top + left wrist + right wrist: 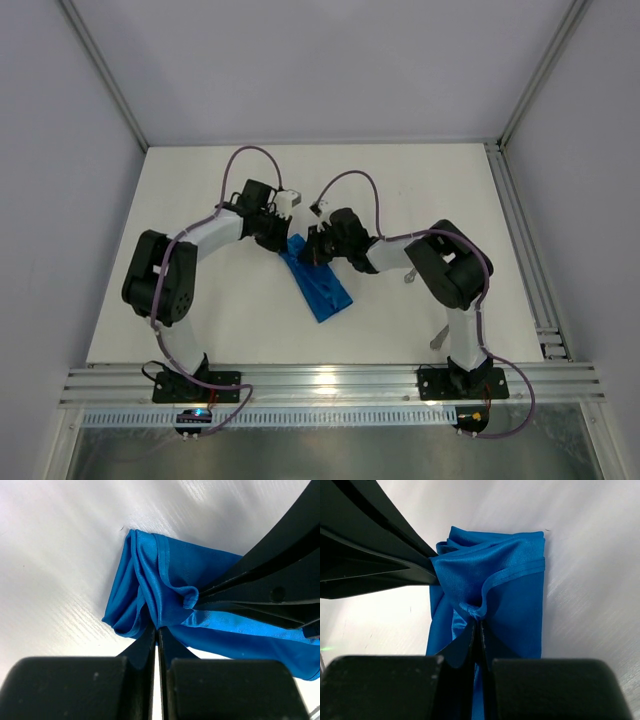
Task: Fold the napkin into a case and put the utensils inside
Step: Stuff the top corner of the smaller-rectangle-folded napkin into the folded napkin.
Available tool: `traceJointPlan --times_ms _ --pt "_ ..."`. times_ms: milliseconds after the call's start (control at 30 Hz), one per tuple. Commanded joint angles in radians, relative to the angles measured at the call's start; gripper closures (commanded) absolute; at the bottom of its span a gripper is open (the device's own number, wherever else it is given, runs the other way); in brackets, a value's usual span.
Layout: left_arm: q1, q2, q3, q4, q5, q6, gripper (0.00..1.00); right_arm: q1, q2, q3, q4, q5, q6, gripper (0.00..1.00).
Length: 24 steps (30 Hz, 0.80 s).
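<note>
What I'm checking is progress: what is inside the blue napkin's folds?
Only bunched blue layers show at one end of the napkin, pinched by the left end effector and right end effector. No metal shows; deeper inside the folds is covered by cloth.

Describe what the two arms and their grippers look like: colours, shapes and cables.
Both the left arm and right arm have bulky black joint housings joined by white links, on black bases. A thin mauve cable loops along each. The left gripper and right gripper each have two flat, matt black fingers tapering to narrow tips.
</note>
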Motion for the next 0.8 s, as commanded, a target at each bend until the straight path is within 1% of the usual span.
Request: traceJointPlan --times_ms 0,67,233,333,433,533,567,633,667,767 --pt "0.009 0.013 0.035 0.054 0.088 -0.018 1.00 0.003 -0.012 0.043 -0.022 -0.008 -0.017 0.93" --pt "0.009 0.027 0.046 0.023 0.093 -0.003 1.00 0.005 -0.013 0.052 -0.015 -0.009 -0.006 0.93" --pt "0.009 0.041 0.043 0.009 0.079 0.017 1.00 0.003 -0.027 0.095 -0.009 0.005 0.029 0.87" --pt "0.009 0.039 0.046 0.006 0.071 0.028 1.00 0.003 -0.026 0.115 -0.011 0.028 0.041 0.87" --pt "0.009 0.038 0.049 0.008 0.071 0.031 1.00 0.002 0.004 0.142 -0.032 0.009 0.054 0.87" --pt "0.009 0.039 0.049 0.009 0.071 0.032 0.99 0.003 0.028 0.127 0.007 -0.014 0.086 0.86" --pt "0.008 0.041 0.049 0.009 0.077 0.032 0.98 0.003 0.033 0.126 0.023 -0.018 0.110 0.80" --pt "0.009 0.047 0.051 0.012 0.084 0.029 0.98 0.008 0.050 0.135 0.026 -0.021 0.124 0.72" --pt "0.009 0.048 0.052 0.012 0.085 0.029 0.98 0.010 0.051 0.136 0.023 -0.012 0.126 0.65" --pt "0.009 0.048 0.052 0.014 0.088 0.028 0.98 0.019 0.057 0.136 0.024 0.029 0.112 0.59"
